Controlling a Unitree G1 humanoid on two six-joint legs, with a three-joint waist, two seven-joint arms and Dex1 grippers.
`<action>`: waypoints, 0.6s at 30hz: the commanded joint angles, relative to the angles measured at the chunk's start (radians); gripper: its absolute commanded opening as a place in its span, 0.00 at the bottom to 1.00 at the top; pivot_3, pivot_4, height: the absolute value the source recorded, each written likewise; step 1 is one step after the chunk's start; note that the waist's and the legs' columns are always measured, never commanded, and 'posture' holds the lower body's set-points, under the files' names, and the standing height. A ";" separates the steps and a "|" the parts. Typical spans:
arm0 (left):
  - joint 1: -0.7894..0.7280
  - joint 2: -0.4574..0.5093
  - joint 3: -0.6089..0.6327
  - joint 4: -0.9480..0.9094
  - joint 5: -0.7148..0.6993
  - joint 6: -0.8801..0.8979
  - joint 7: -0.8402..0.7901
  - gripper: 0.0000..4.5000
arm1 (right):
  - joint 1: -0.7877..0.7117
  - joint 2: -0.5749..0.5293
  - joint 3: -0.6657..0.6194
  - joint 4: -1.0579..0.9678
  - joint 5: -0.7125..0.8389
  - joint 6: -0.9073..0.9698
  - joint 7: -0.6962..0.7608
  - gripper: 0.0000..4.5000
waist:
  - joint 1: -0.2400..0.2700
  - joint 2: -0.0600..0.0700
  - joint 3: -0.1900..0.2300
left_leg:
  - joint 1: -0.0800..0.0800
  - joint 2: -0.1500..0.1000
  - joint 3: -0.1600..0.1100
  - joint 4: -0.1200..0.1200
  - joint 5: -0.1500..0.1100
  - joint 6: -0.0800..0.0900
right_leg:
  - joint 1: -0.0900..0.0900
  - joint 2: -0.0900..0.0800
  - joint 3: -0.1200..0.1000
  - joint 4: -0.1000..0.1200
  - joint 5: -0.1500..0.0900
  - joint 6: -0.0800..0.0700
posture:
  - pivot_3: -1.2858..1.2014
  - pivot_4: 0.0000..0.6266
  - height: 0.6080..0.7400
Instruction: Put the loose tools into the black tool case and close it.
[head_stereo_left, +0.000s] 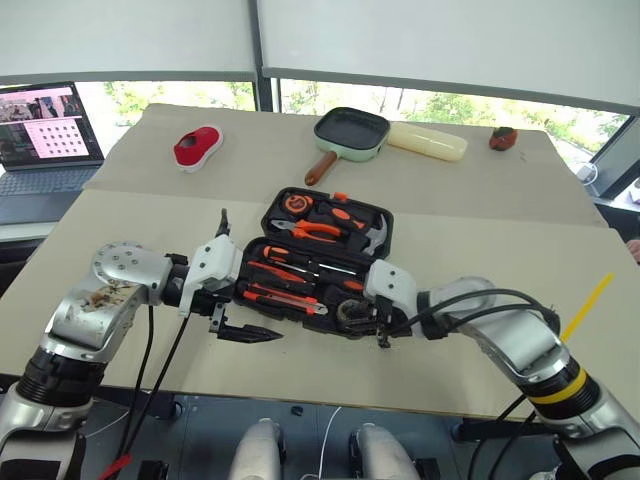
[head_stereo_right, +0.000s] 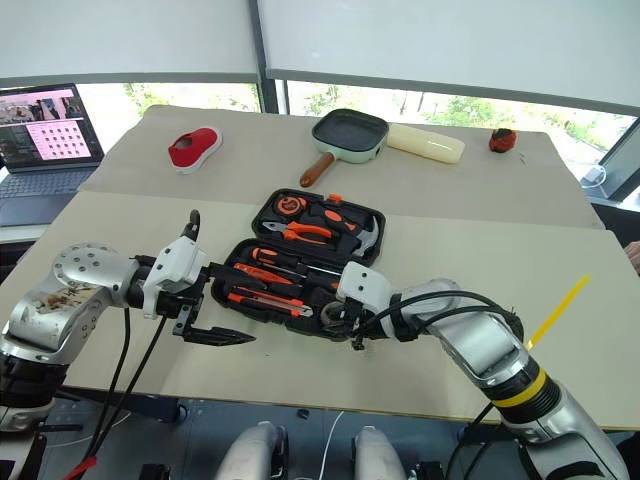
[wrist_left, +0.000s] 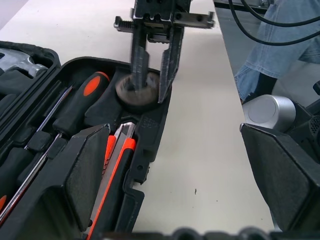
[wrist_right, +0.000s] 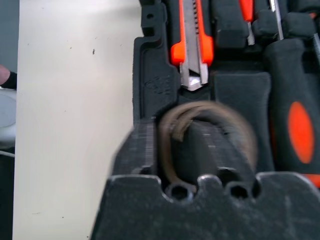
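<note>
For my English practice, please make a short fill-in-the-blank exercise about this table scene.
1. The case lies ___, its lid flat.
2. The right gripper is over the ___ roll.
3. Beyond the case lies a green ___.
4. The left gripper holds ___.

Missing words: open; tape; pan; nothing

- Daylight is coming through the windows (head_stereo_left: 420, 100), with greenery showing outside.
- White blinds (head_stereo_left: 440, 40) are hanging over their upper part.
- A beige table (head_stereo_left: 500, 260) is filling the middle.
- A laptop (head_stereo_left: 45, 130) is glowing at the far left.
</note>
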 joint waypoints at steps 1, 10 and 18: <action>-0.031 -0.010 0.007 -0.003 0.007 -0.025 0.006 1.00 | -0.006 -0.024 -0.021 -0.068 0.032 0.036 0.040 0.65 | 0.000 0.000 0.000 | 0.000 0.000 0.000 0.000 0.000 0.000 | 0.000 0.000 0.000 0.000 0.000 0.000 | 0.52 0.24 1.00; -0.075 -0.037 0.049 0.147 0.069 -0.058 0.091 1.00 | -0.004 -0.109 -0.233 -0.098 0.117 0.086 0.051 0.99 | 0.004 0.000 0.000 | 0.000 0.000 0.000 0.000 0.000 0.000 | 0.000 0.000 0.000 0.000 0.000 0.000 | 0.52 0.24 1.00; -0.179 -0.005 0.083 0.623 0.267 -0.258 0.247 0.61 | 0.188 -0.126 -0.436 0.032 0.087 0.052 -0.056 0.60 | 0.007 -0.001 0.000 | 0.000 0.000 0.001 0.000 0.000 0.000 | 0.000 0.000 0.000 0.000 0.000 0.000 | 0.52 0.24 1.00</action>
